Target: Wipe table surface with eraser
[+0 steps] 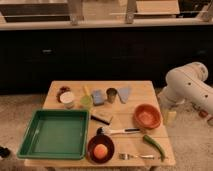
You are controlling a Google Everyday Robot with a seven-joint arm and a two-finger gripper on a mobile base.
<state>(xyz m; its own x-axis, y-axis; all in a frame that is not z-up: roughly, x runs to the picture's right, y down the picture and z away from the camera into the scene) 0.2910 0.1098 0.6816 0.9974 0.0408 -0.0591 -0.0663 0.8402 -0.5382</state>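
Jaws: honestly can't tell if they're apart or closed. The gripper [171,117] hangs well above the table surface [142,92] at its 3 o'clock edge, with the white arm [187,85] bent over above it. The eraser [102,117] lies flat mid-table, at 9 o'clock from the orange bowl [147,109], near the green tray [52,134].

Matt wooden table surface [141,93], smooth tool [171,118] beside it

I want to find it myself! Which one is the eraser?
Far from the end effector at the table's right edge, find the green tray. Beside its far right corner lies the eraser: a small tan block, dark underneath, unlike the blue-grey sponge behind it.
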